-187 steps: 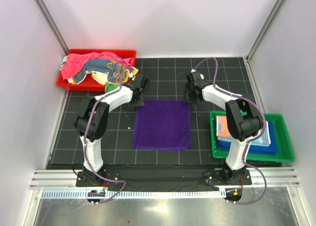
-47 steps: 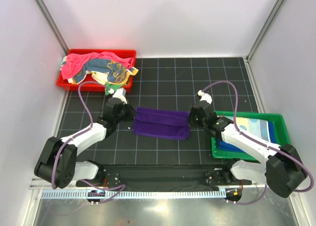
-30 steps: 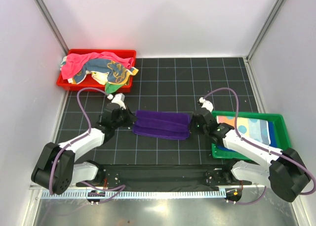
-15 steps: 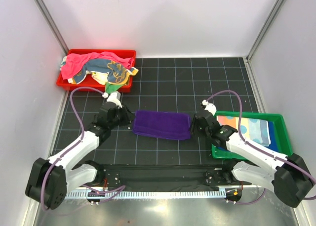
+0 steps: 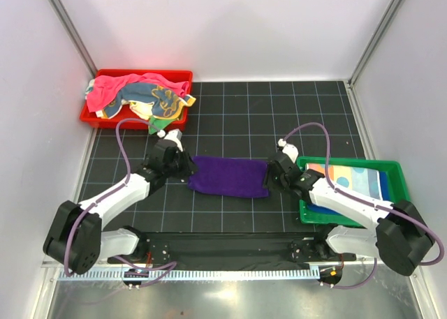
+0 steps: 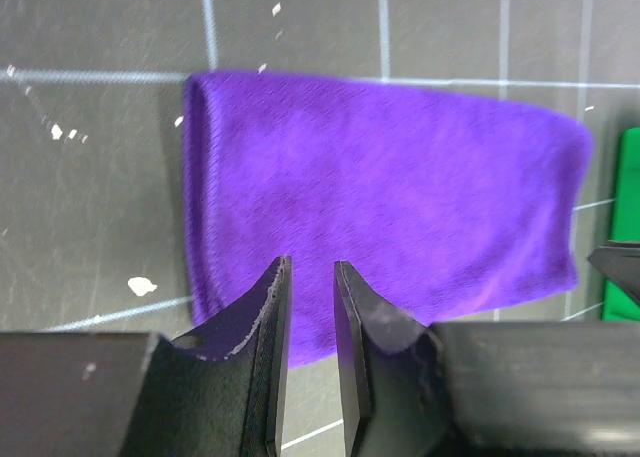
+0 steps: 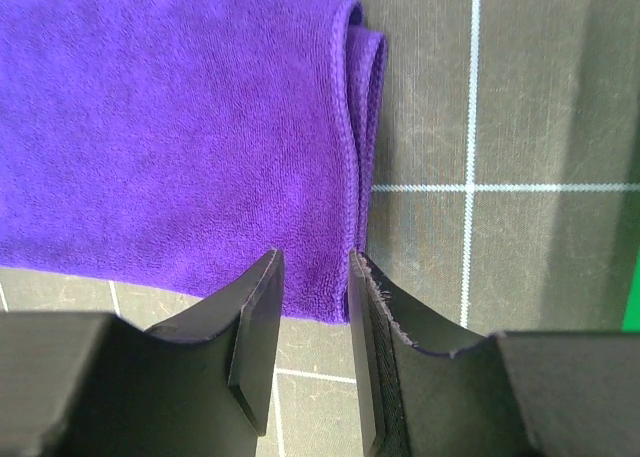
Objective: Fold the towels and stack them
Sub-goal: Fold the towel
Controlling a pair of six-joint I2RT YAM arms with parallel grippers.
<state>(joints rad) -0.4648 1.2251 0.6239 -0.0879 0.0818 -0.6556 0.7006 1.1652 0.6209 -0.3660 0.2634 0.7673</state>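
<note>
Tabletop [image 5: 237, 116] black, white-gridded, boxed by pale walls [image 5: 230, 26]. Purple towel [image 5: 228, 177] folded flat at frame centre. Left end effector [image 5: 186, 169], right end effector [image 5: 268, 183] at its two ends, both slightly spread, pinching nothing.

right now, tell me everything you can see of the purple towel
The purple towel is a soft, fuzzy, terry-looking cloth in solid purple with a stitched hem. It is folded into a wide, flat strip and lies on the black gridded mat, between the two arms. At its right end two layers show, their edges slightly offset. The left end effector and right end effector sit at opposite ends with jaws slightly apart and no cloth pinched. Whether they touch it is unclear.
</note>
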